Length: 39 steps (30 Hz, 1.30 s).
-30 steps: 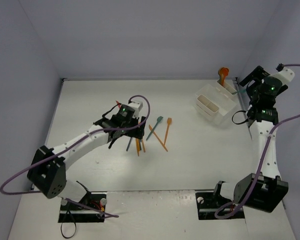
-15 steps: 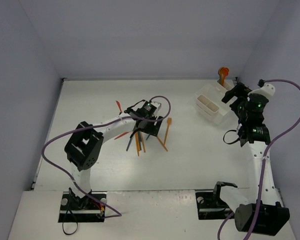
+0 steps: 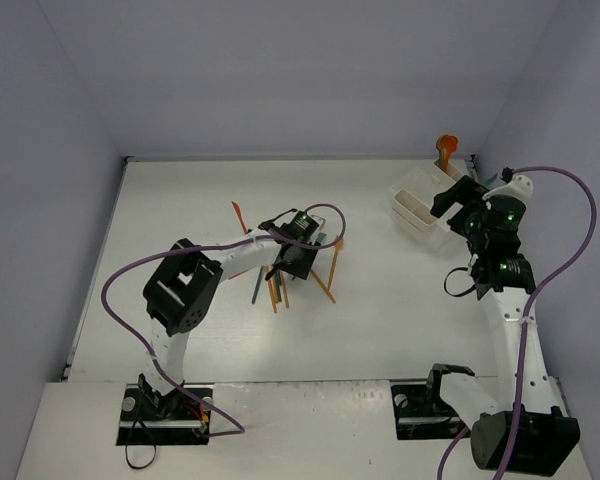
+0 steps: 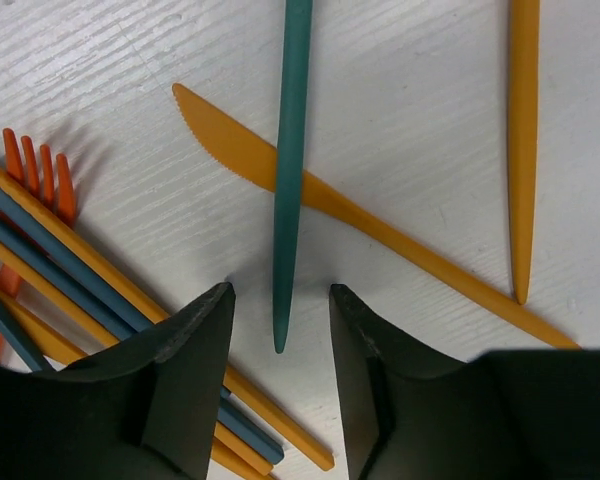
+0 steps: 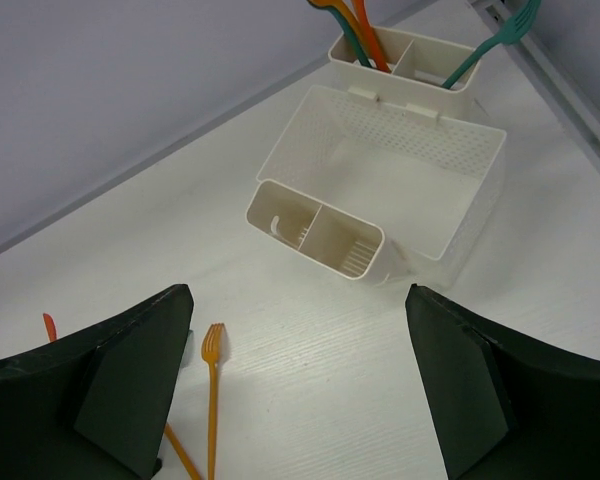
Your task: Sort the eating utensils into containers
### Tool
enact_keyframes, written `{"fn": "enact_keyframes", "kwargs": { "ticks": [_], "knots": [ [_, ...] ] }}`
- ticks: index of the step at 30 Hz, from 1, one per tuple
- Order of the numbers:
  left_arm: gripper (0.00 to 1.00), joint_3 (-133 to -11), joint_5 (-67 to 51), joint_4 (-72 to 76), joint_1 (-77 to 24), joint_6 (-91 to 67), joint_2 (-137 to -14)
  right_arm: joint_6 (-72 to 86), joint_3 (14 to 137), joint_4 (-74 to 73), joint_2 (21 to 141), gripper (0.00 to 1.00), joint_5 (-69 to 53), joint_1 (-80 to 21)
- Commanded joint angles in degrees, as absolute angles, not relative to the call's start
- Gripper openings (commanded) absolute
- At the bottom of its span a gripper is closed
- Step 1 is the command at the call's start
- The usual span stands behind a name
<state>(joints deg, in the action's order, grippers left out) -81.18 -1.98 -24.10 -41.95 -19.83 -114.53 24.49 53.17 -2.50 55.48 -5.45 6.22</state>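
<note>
My left gripper [image 4: 280, 300] is low over the table, jaws open a narrow way, one on each side of the handle tip of a teal utensil [image 4: 288, 180], with a small gap on both sides. The teal handle lies across an orange knife [image 4: 240, 155]. A bundle of orange and dark blue utensils [image 4: 80, 270] lies to its left. In the top view the left gripper [image 3: 302, 250] is at the utensil pile [image 3: 275, 290]. My right gripper [image 5: 298, 300] is wide open and empty, in the air facing the white containers [image 5: 320, 235].
A large perforated white basket [image 5: 400, 160] sits between two divided bins; the far bin [image 5: 410, 60] holds teal and orange utensils upright. An orange fork [image 5: 212, 390] lies on the table before the right gripper. Another orange handle [image 4: 521, 150] lies right of the teal one.
The left arm has swung right, from the pile's left side to the teal utensil, and its jaws have narrowed round the handle tip. The right arm has come down and left toward the containers.
</note>
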Motion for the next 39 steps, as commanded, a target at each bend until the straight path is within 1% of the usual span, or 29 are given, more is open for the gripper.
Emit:
{"fn": "enact_keyframes", "kwargs": {
  "ticks": [1, 2, 4, 6, 11, 15, 23, 32, 39],
  "knots": [
    [0.19, -83.1, -1.7, -24.3, -42.4, -19.7, -114.9, 24.3, 53.3, 0.4, 55.3, 0.85, -8.8, 5.3],
    [0.12, -83.1, -1.5, -24.3, -42.4, -19.8, -114.9, 23.8, 53.3, 0.4, 55.5, 0.85, -9.5, 5.1],
    [0.04, -83.1, -1.6, -24.3, -42.4, -19.5, -114.5, 22.6, 53.3, 0.4, 55.9, 0.86, -11.9, 4.7],
    [0.00, -83.5, -1.3, -25.2, -42.4, -18.8, -112.8, 21.8, 53.3, 0.5, 56.5, 0.87, -14.5, 4.4],
    [0.00, -82.9, -0.9, -25.4, -42.4, -17.5, -105.3, 20.7, 54.5, 0.5, 58.2, 0.90, -19.1, 1.5],
    [0.00, -81.0, -1.8, -23.5, -42.6, -16.4, -98.8, 20.4, 56.9, 0.6, 61.1, 0.96, -21.5, -4.7],
    [0.00, -74.4, -4.5, -14.6, -43.5, -14.0, -86.0, 21.9, 63.1, 1.9, 67.9, 0.98, -21.7, -15.7],
    [0.00, -70.3, -5.4, -8.9, -45.3, -9.9, -79.6, 25.5, 68.7, 6.0, 74.1, 0.97, -21.9, -22.8],
    [0.00, -68.7, -5.8, -6.8, -46.1, -8.7, -77.7, 27.6, 70.3, 8.2, 76.9, 0.90, -22.1, -23.6]
  ]
}}
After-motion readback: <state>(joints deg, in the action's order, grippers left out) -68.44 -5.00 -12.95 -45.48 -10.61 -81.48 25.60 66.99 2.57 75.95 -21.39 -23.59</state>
